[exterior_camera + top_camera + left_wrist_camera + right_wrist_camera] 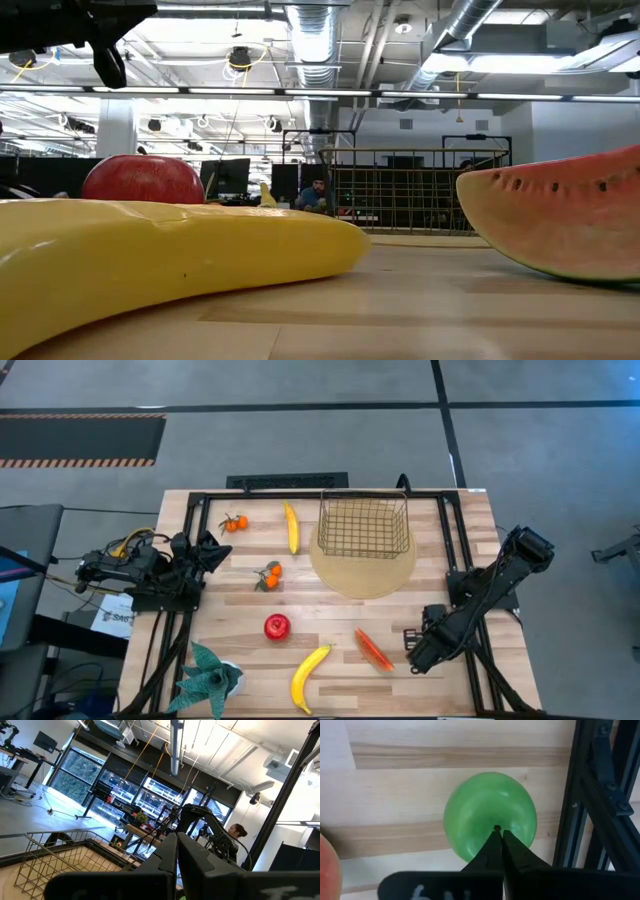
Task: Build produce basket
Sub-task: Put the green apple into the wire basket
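Jaws together on the right gripper point(499, 836), their tips meeting right at the stem dimple of the green apple point(490, 815), which sits on the tabletop point(330, 622) hard by the dark frame rail on the right side. Whether they have pinched the stem or merely closed above it, I cannot tell. This looks like the opening pick of the job, because the basket point(364, 526) stands empty at the far edge, resting partly on the round tan mat point(362, 575). Everything else is still laid out: two bananas point(308, 677), a red apple point(277, 626), a watermelon slice point(373, 649) and the small orange clusters point(269, 575). Over on the left, the left gripper point(205, 552) waits at the table's edge, jaws closed and empty. Next move, I'd judge, calls for a careful lift to test the hold, then a carry across to the basket.
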You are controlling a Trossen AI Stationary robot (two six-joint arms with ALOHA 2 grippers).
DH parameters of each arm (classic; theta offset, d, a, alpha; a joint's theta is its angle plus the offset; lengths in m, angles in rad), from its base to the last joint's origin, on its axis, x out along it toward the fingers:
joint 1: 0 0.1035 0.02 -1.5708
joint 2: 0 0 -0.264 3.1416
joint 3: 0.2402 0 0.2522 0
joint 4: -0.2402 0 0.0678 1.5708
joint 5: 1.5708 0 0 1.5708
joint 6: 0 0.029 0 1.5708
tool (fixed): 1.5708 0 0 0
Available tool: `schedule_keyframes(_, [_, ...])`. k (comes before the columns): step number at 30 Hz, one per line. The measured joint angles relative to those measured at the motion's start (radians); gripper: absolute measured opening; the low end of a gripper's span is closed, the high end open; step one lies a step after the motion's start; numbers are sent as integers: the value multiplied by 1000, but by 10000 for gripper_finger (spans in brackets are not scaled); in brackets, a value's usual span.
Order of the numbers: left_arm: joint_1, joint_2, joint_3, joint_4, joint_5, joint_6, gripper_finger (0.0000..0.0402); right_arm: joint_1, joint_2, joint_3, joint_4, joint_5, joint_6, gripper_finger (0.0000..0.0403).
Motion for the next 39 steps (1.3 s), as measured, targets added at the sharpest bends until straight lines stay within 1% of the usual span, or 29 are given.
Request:
schedule_keyframes(5, [0, 0, 0, 0, 0, 0, 0, 0, 0, 0, -5, 23, 0, 1])
schedule_keyframes(10, [0, 0, 0, 0, 0, 0, 0, -24, -11, 3, -2, 46, -19, 1])
schedule_keyframes(13, [0, 0, 0, 0, 0, 0, 0, -55, -12, 44, -37, 109, -51, 1])
schedule_keyframes(18, [0, 0, 0, -1, 0, 0, 0, -127, -12, 148, -148, 210, -147, 1])
schedule_keyframes(21, [0, 0, 0, -2, 0, 5, 0, -186, -13, 233, -229, 305, -238, 0])
schedule_keyframes(26, [0, 0, 0, -2, 0, 6, 0, -323, -12, 396, -358, 469, -466, 0])
schedule_keyframes(31, [0, 0, 0, -3, 0, 6, 0, -517, -43, 530, -356, 580, -829, 0])
schedule_keyframes(35, [0, 0, 0, -8, 2, 6, 0, -680, -37, 647, -350, 633, -1110, 0])
schedule_keyframes(39, [0, 0, 0, -10, 3, 6, 0, -847, -41, 722, -287, 639, -1359, 0])
